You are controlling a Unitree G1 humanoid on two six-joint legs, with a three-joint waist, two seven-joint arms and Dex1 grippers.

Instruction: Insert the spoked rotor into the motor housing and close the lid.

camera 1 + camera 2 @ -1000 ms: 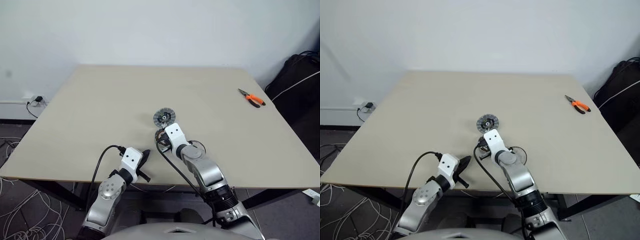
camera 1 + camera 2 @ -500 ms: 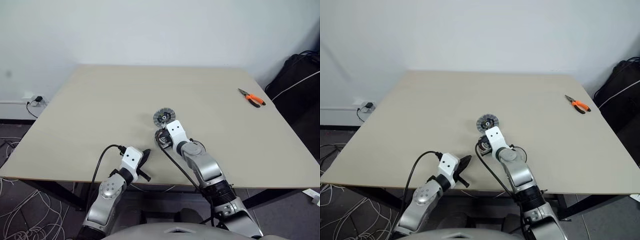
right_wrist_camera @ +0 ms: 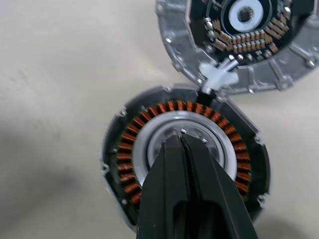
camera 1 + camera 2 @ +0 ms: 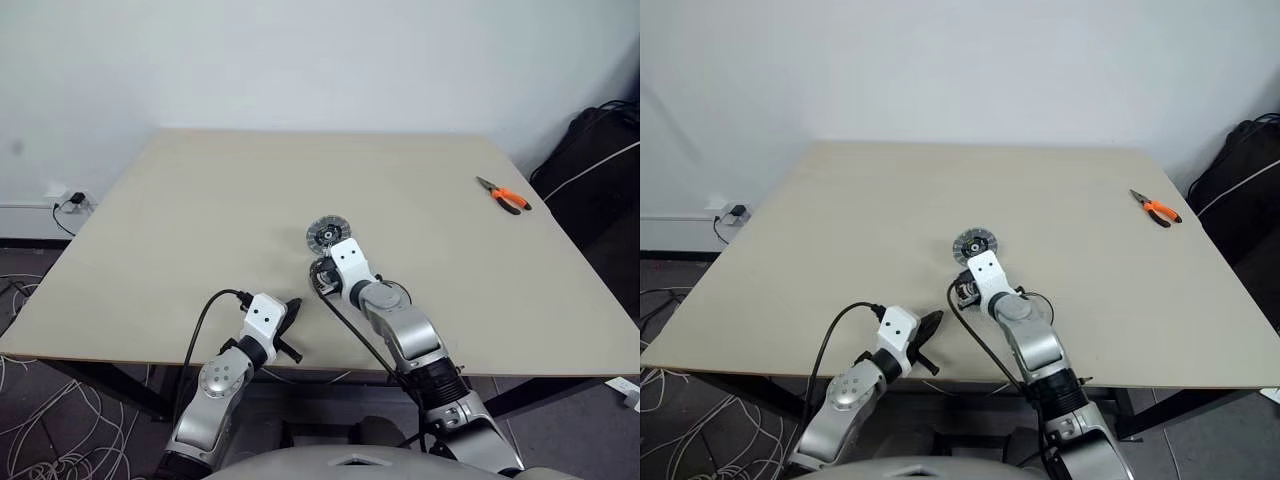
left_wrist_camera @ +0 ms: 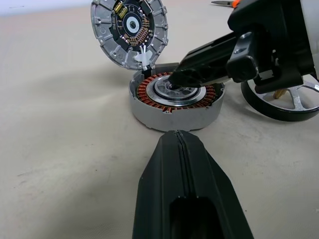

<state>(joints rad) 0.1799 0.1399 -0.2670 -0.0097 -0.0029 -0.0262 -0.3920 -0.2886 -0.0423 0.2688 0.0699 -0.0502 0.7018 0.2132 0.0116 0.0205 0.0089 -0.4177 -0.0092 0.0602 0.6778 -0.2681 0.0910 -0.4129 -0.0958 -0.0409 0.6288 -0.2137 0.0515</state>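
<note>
The motor housing (image 5: pixel 174 99), a grey round case with copper coils, lies on the table. The lid (image 5: pixel 128 30) stands tilted open on its far edge, dark inner face showing. My right gripper (image 3: pixel 180 140) is shut and empty. Its fingertips point down at the housing's (image 3: pixel 124 149) silver centre; whether they touch it I cannot tell. The spoked rotor (image 5: pixel 291 102) lies flat beside the housing, under my right wrist. My left gripper (image 5: pixel 180 137) is shut on nothing, level, a short way in front of the housing. From the head I see the lid (image 4: pixel 326 235) beyond my right gripper (image 4: pixel 323 274).
Orange-handled pliers (image 4: pixel 503 196) lie at the table's far right. A black bag (image 4: pixel 600 150) sits past the right edge. The table's front edge (image 4: pixel 150 355) runs just under my left gripper (image 4: pixel 291 311). Cables lie on the floor to the left.
</note>
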